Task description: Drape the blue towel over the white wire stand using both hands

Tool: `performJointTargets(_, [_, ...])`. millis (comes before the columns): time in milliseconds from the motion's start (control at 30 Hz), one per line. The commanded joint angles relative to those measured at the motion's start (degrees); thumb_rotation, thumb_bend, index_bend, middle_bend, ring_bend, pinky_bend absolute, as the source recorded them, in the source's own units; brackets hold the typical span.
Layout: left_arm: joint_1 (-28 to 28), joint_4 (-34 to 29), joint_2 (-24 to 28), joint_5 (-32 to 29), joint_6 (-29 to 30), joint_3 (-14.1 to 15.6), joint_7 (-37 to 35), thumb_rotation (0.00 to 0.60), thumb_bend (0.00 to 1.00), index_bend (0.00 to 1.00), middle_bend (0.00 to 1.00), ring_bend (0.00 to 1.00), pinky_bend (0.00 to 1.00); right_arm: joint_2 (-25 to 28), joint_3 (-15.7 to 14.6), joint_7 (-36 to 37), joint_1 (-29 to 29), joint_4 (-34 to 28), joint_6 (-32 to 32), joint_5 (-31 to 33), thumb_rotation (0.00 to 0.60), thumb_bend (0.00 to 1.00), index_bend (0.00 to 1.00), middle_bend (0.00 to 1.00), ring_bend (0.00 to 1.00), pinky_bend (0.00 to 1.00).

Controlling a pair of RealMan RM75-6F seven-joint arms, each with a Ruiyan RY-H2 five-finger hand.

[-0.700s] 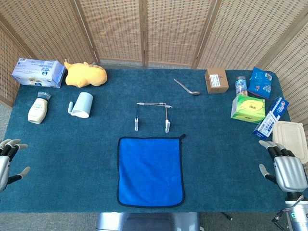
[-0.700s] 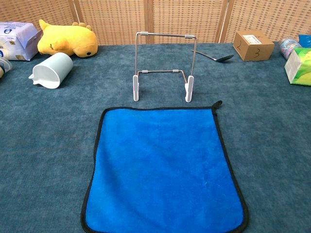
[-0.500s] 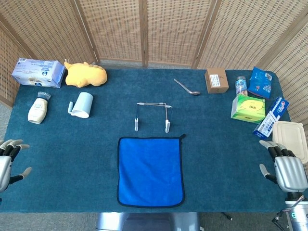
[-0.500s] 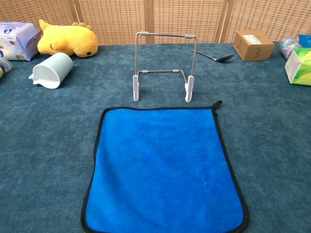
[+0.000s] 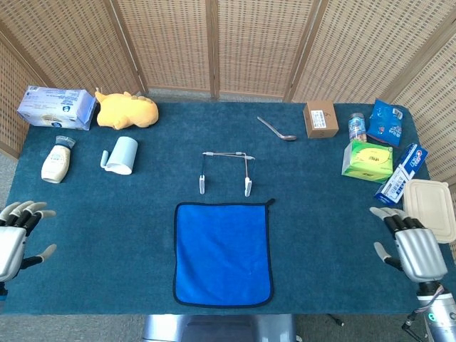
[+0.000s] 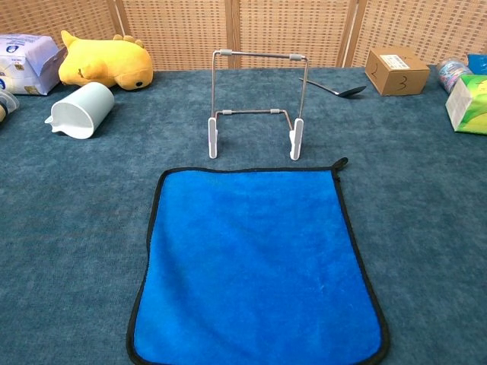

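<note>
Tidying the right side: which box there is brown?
The small cardboard box by the spoon; the tissue box is green, the toothpaste box blue.

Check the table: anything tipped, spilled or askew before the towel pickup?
The light blue cup and the white bottle look off: they lie on their sides at the left, nothing spilled. The blue towel lies flat, the white wire stand stands upright just beyond it.

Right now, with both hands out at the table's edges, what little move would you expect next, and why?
Probably both hands move inward toward the blue towel's far corners. The towel lies flat and untouched in front of the white wire stand, while the left hand and right hand hover open and empty far off to either side. They must reach the towel before lifting it.
</note>
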Motion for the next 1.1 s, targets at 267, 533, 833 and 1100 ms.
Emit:
performJointTargets(267, [-4.0,-2.4,-0.5,5.9,-2.5,0.2,-2.7,0.6,0.29,0.31,0.26,0.21,0.17,-5.1,-2.1,2.4,8.0,4.6,-5.7,-9.8,0.6,0.19,0.21,0.26,0.24,0.4])
performJointTargets(533, [-6.1,-4.4,-0.6,7.1,-4.1,-0.1,-2.1,0.6,0.29,0.31,0.26,0.21,0.17,-10.8,-3.0,3.8,13.5,8.4,-8.7,-14.5,0.6,0.11,0.21,0.26,0.23,0.4])
performJointTargets(833, [-6.1,-6.2,0.5,6.8,-3.7,0.2,-2.0,0.6,0.29,0.31,0.26,0.21,0.17,-16.6,-3.3,6.5,18.8,14.9,-9.2,-17.8,0.6,0.09,0.21,0.26,0.2,0.39])
performJointTargets(1100, [-5.9,-7.3,1.1,6.1,-3.7,0.5,-1.8,0.6,0.29,0.31,0.26,0.21,0.17,-21.0,-5.0,8.1,21.6,21.6,-9.1,-19.5,0.6,0.08,0.2,0.25,0.2,0.39])
